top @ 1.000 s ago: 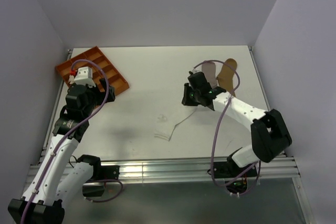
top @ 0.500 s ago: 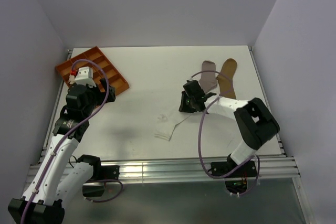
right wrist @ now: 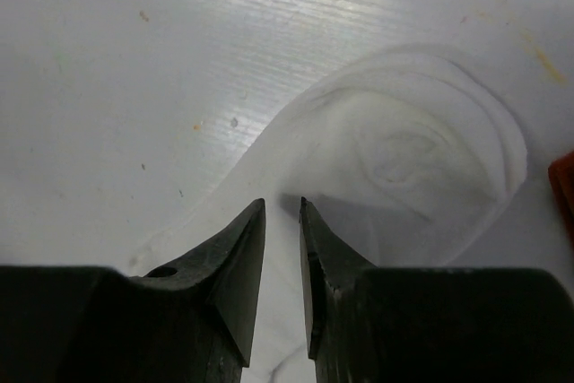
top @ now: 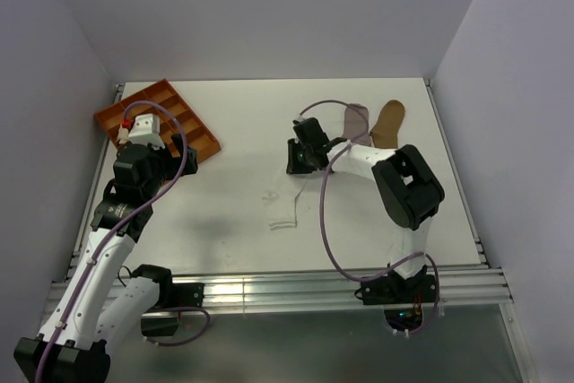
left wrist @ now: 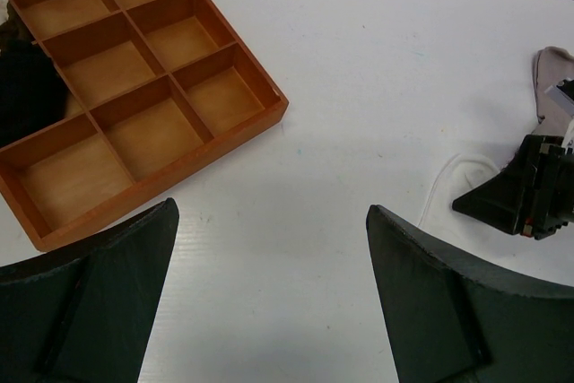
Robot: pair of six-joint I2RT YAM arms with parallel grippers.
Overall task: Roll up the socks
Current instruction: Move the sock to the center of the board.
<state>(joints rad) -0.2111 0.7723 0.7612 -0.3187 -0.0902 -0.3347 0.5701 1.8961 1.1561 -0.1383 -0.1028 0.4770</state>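
My right gripper point(top: 300, 159) point(right wrist: 282, 206) is at mid-table, its jaws shut to a narrow gap on a fold of the white sock point(top: 285, 219) point(right wrist: 404, 168). The sock trails from the jaws toward the near edge and lies loosely bunched ahead of the fingertips in the right wrist view. A grey sock point(top: 356, 121) and a tan sock point(top: 387, 123) lie flat side by side at the back right. My left gripper point(top: 143, 136) point(left wrist: 271, 213) hangs wide open and holds nothing, beside the orange tray. A black sock point(left wrist: 22, 87) sits in one tray compartment.
The orange compartment tray point(top: 193, 127) point(left wrist: 242, 127) lies at an angle at the back left, most of its compartments bare. Walls close in the table on the left, right and back. A metal rail point(top: 269, 289) runs along the near edge.
My right gripper has swung left and away from the near edge, pulling one end of the white sock with it. The sock is now less drawn out. The left arm has not moved.
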